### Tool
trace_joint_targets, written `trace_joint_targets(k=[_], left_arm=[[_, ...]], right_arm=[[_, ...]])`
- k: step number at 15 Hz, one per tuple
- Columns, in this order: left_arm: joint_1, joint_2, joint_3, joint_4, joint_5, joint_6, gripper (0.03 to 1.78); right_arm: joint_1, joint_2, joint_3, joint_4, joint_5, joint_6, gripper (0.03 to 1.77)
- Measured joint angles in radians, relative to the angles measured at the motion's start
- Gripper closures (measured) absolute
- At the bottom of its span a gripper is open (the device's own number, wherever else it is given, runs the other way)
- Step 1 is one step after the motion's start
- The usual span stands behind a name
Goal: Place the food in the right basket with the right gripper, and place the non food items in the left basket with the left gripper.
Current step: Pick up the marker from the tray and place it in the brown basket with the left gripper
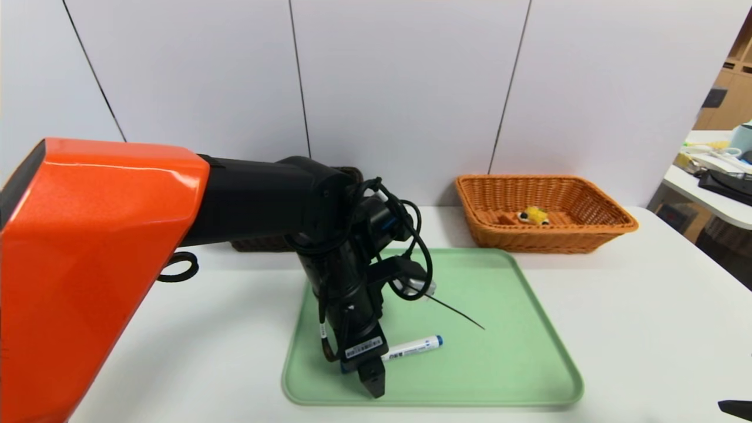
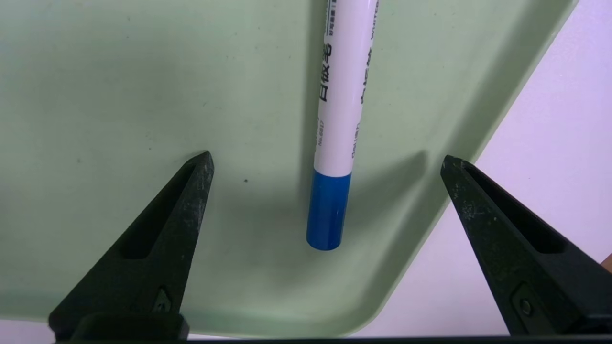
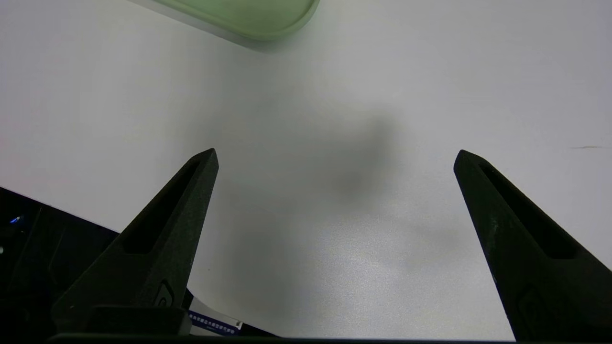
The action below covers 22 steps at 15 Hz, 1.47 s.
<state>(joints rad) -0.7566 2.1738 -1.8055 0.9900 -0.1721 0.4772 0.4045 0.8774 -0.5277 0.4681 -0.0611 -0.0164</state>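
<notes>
The food, a waffle wedge (image 1: 533, 216), lies inside the orange right basket (image 1: 614, 212) at the back right. A non food item, the white marker with blue ends (image 1: 412, 347), lies on the green tray (image 1: 499, 358). My left gripper (image 1: 372, 383) hangs open just above the tray's front left part. In the left wrist view the marker's blue end (image 2: 327, 212) lies between the spread fingers of the left gripper (image 2: 327, 157), untouched. The dark left basket (image 1: 258, 243) is mostly hidden behind my left arm. My right gripper (image 3: 335, 153) is open and empty over bare table at the front right.
The white table (image 1: 634, 329) carries the tray in the middle and both baskets along the back wall. A thin black cable end (image 1: 458, 314) trails over the tray. A side desk with clutter (image 1: 719, 176) stands at the far right. The tray's corner (image 3: 248, 19) shows in the right wrist view.
</notes>
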Motion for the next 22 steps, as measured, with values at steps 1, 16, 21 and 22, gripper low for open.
trace_joint_targets(k=[1, 16, 21, 22], left_arm=[[0.000, 0.001, 0.000, 0.000, 0.001, -0.002, 0.12], [-0.026, 0.001, 0.051, -0.082, 0.058, 0.003, 0.12], [-0.027, -0.003, 0.061, -0.097, 0.060, -0.004, 0.20], [-0.026, -0.004, 0.067, -0.119, 0.059, -0.008, 0.38]], right_arm=[[0.000, 0.000, 0.000, 0.000, 0.000, 0.000, 0.10], [0.000, -0.009, -0.003, 0.000, -0.001, 0.000, 0.10], [0.000, -0.009, -0.003, 0.000, -0.001, -0.001, 0.10], [0.000, -0.009, -0.003, 0.000, -0.001, -0.001, 0.10]])
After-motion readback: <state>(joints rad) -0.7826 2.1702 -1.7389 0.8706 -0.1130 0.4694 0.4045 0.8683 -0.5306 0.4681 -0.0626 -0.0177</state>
